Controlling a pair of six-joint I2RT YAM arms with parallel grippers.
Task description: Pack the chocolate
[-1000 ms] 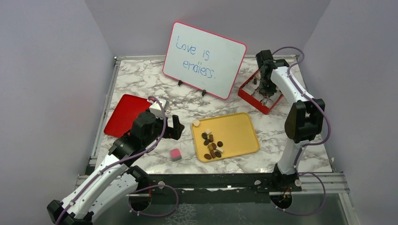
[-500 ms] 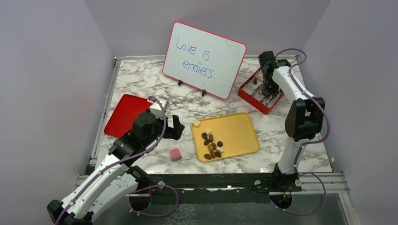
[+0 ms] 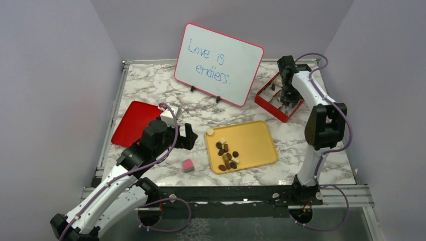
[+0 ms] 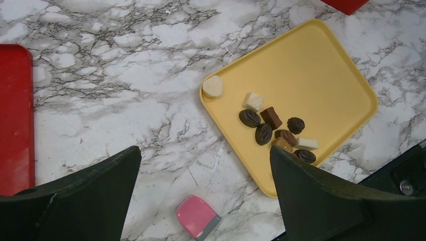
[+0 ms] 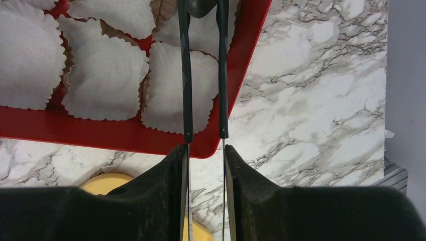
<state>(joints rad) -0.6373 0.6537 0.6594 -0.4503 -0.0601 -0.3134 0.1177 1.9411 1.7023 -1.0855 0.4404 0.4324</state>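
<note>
The chocolate (image 3: pixel 227 153) is a small heap of dark brown, tan and cream pieces on the yellow tray (image 3: pixel 256 140); it also shows in the left wrist view (image 4: pixel 274 130) on that tray (image 4: pixel 321 75). One cream round (image 4: pixel 212 86) sits at the tray's corner. My left gripper (image 3: pixel 182 134) is open and empty, above the marble left of the tray (image 4: pixel 204 150). My right gripper (image 3: pixel 287 99) is shut on thin black tongs (image 5: pixel 187 75) and holds them over the red box (image 5: pixel 100 133) of white paper cups (image 5: pixel 105 80). A dark shape sits between the tong tips at the frame's top edge.
A pink-and-grey block (image 3: pixel 188 165) lies on the marble below my left gripper (image 4: pixel 197 217). A red lid (image 3: pixel 133 123) lies at the left. A whiteboard (image 3: pixel 219 63) stands at the back, with the red box (image 3: pixel 266 100) to its right.
My right wrist has shifted slightly over the red box with the tongs. The left arm and the chocolate have not moved.
</note>
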